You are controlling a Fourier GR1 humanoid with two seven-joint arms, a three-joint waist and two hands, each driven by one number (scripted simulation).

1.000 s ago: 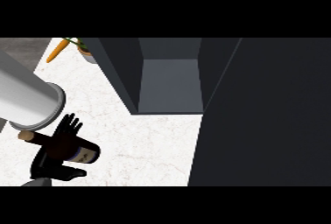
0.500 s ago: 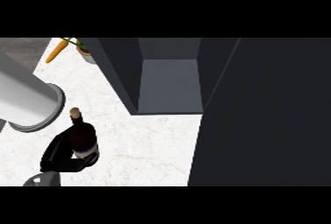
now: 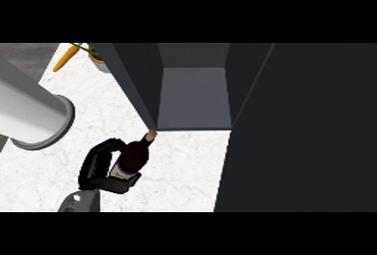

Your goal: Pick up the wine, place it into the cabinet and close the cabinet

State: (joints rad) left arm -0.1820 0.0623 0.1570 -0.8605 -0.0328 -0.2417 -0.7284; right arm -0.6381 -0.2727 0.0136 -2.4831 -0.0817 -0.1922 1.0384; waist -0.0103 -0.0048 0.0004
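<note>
The wine (image 3: 134,155) is held above the table (image 3: 177,164), tilted so its cork end points up toward the near left corner of the cabinet (image 3: 195,97); the tip looks to be at or just short of that front edge. Against half a second ago, the bottle has moved right and toward the cabinet, where before it was well short of it. The left hand (image 3: 99,169) is curled round the bottle's lower body, fingers wrapped on its left side and under its base, its grey wrist coming in from the lower edge. The cabinet stands open, its dark door (image 3: 302,129) filling the right side. A big grey cylinder (image 3: 29,117) lies at the left, and a carrot (image 3: 66,57) lies at the far left corner beside a potted plant (image 3: 99,60).
</note>
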